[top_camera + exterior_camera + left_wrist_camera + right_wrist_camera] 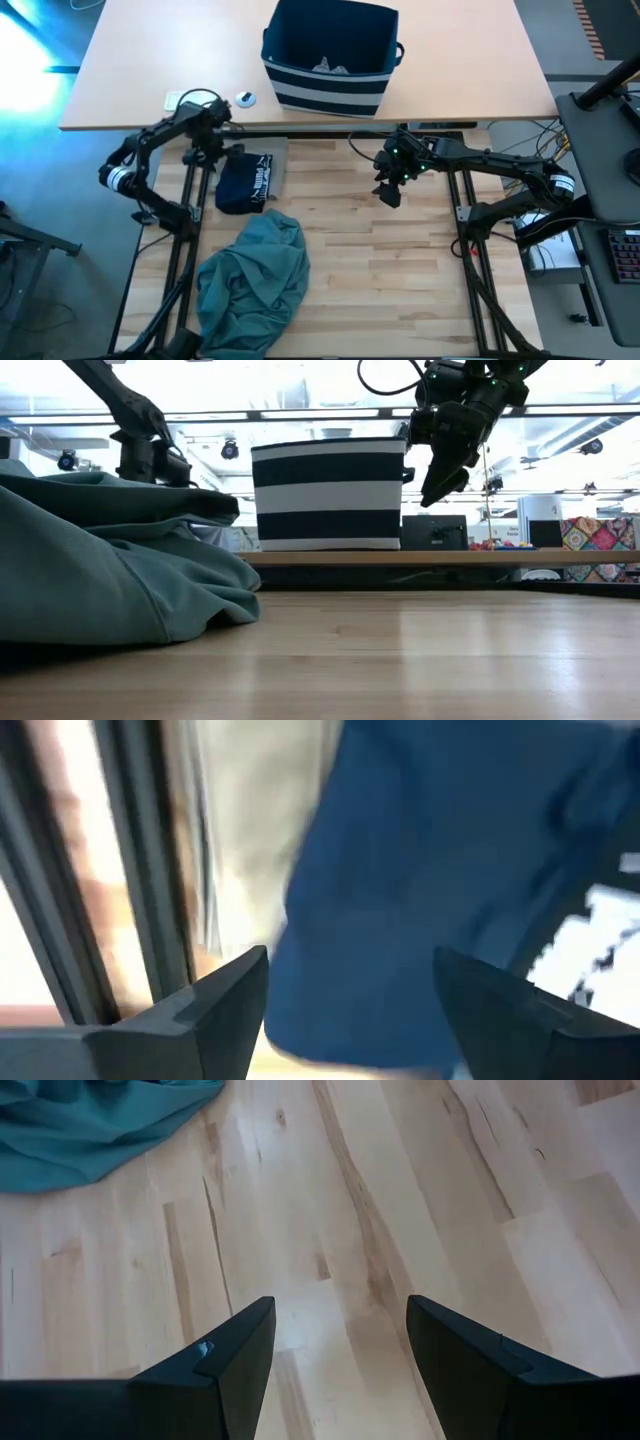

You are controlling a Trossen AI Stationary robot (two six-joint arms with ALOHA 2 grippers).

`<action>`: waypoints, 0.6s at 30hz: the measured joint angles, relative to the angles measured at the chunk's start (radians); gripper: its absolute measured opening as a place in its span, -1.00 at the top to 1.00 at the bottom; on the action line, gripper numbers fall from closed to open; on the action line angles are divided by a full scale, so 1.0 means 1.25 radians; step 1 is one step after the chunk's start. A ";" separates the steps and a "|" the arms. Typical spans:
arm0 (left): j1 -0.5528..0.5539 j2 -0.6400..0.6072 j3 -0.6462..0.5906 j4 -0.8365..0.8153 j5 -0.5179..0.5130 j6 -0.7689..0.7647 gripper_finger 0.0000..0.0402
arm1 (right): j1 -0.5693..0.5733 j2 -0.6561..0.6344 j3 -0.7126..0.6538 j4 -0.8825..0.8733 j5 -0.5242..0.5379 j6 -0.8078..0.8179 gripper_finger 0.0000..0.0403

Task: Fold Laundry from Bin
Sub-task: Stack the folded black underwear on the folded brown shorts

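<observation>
while one bin [330, 60] stands, three garments lie.

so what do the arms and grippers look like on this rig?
Both arms are dark, slim, jointed links with black cables looping off them and a white band at one joint. Left gripper and right gripper each end in two flat, wedge-shaped dark fingers.
</observation>
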 joint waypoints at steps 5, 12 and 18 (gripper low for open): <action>-0.075 -0.053 -0.027 0.097 -0.033 -0.063 -0.26 | 0.000 0.000 0.000 0.000 0.000 0.009 -0.09; -0.143 -0.027 -0.013 0.201 -0.225 -0.131 -0.16 | 0.000 0.001 0.000 0.005 0.000 0.022 -0.09; -0.064 0.071 -0.007 0.239 -0.200 -0.132 -0.15 | 0.000 0.001 0.000 0.004 0.000 0.022 -0.09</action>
